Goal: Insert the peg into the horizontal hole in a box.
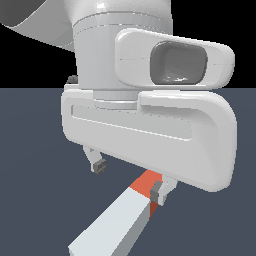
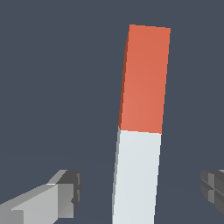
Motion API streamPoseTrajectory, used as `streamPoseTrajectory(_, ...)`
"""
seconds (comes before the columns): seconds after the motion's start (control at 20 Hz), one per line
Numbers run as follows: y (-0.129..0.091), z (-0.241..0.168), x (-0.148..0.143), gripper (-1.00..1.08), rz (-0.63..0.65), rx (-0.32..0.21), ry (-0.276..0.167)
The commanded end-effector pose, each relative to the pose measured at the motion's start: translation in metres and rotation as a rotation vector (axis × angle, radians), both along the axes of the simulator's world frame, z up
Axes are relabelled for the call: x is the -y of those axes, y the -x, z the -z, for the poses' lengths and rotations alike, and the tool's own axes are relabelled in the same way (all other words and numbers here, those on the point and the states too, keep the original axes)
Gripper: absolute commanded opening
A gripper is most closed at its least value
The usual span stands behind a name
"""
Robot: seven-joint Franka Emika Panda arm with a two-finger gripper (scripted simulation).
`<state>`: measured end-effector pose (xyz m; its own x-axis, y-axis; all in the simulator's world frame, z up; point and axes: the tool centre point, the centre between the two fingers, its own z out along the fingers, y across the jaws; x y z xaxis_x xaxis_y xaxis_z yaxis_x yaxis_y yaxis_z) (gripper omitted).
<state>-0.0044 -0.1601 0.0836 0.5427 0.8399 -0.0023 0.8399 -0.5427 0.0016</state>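
The long square-sectioned peg [image 1: 117, 222], pale grey-white with a red-orange end, lies flat on the dark blue-grey floor [image 1: 35, 165], nearest the exterior camera. Above it hangs the white gripper [image 1: 128, 177], fingers spread apart and holding nothing (no box is in view). The peg sits between the fingertips [image 2: 65, 192], touching neither; I judge a skewed descent could knock it askew.

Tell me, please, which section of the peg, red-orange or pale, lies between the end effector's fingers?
The pale section lies between the open fingers; the red-orange section extends beyond them.
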Motion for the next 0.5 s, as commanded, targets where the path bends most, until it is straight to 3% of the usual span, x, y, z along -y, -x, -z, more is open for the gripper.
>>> streamPoseTrajectory(0.0, 0.0047, 0.0083, 0.0141, 1.00, 0.055, 0.001, -0.001)
streamPoseTrajectory(0.45, 0.0083, 0.0183, 0.0205, 1.00, 0.077, -0.001, -0.002)
